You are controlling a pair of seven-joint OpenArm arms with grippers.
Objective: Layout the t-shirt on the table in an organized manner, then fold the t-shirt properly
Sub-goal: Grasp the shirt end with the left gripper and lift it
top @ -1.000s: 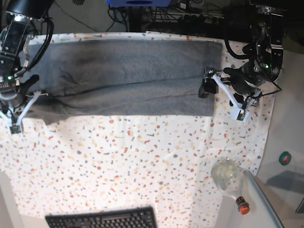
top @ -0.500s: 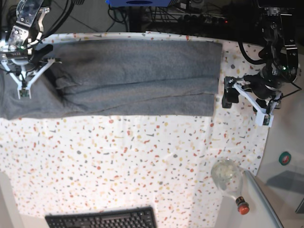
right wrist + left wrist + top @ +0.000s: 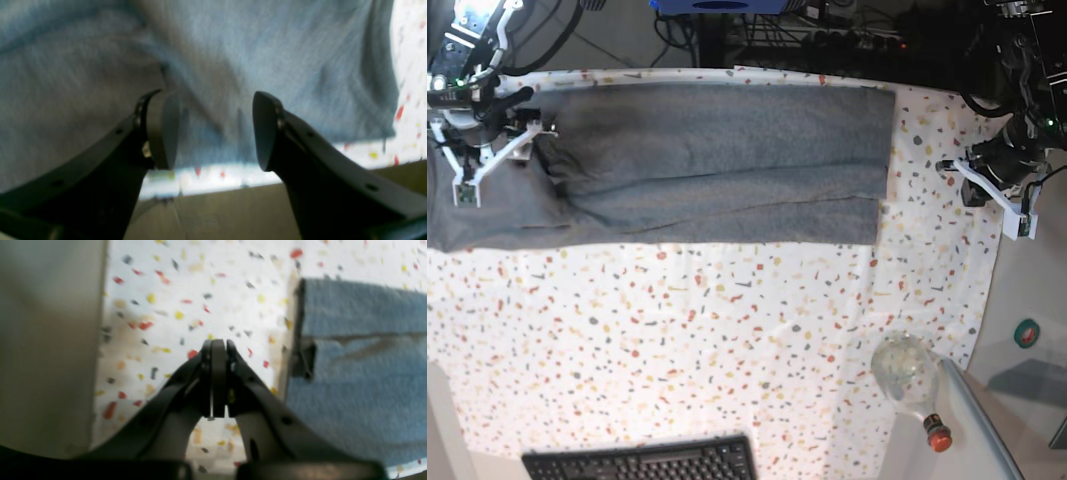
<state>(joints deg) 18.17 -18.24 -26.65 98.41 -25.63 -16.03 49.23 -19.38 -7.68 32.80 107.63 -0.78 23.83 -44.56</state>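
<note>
The grey t-shirt (image 3: 717,165) lies as a long band across the far part of the table (image 3: 727,330), folded lengthwise, with creases near its left end. In the right wrist view my right gripper (image 3: 212,100) hovers open just over the t-shirt (image 3: 233,50), nothing between its fingers. Its arm (image 3: 472,110) stands over the shirt's left end. My left gripper (image 3: 218,341) is shut on nothing above the speckled table (image 3: 200,290), and the t-shirt's edge (image 3: 360,373) lies off to its right. In the base view the left gripper (image 3: 967,185) sits right of the shirt, apart from it.
A glass bottle (image 3: 912,380) with a red cap lies at the table's near right corner. A black keyboard (image 3: 642,462) sits at the near edge. A plain grey-white surface (image 3: 1037,290) borders the table on the right. Cables and equipment (image 3: 827,35) crowd the space behind the far edge.
My right gripper moved from the near left toward the far edge over the shirt's left end and opened. My left gripper drew back rightward off the shirt's right edge and shut.
</note>
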